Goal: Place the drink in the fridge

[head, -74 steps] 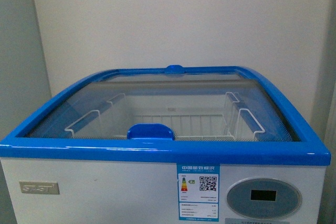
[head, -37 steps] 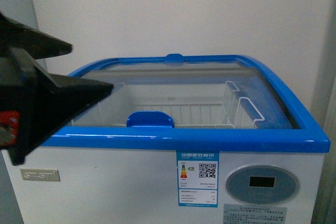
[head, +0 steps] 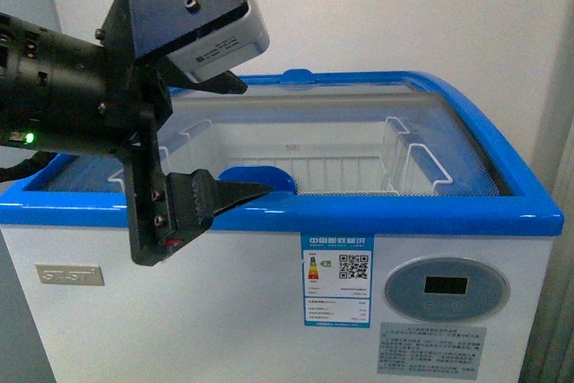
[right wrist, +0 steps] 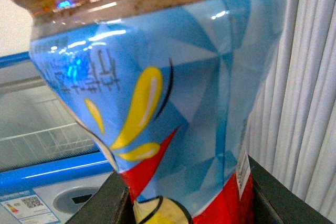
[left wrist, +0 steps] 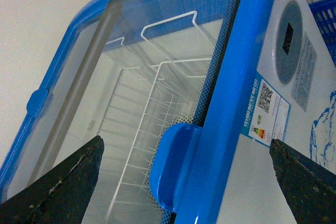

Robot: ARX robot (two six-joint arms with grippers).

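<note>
- Drink point(right wrist: 157, 103): gripped by the right end effector point(right wrist: 189, 203), held clear of the fridge point(head: 224, 311).
- Glass lid point(head: 359, 132): closed, blocking entry.
- Left end effector point(head: 256, 137): spread wide, empty, at the lid handle point(head: 269, 175), probably to slide it open.

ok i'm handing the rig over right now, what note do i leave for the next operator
Left gripper: open and empty, lined up with the blue handle of the sliding glass lid, not closed on it.
Right gripper: shut on the drink, held outside the fridge, out of the front view.
Done: drink picked up.
Left: grip the handle, slide the lid open (it looks shut), lower the drink into the wire basket, release.
</note>
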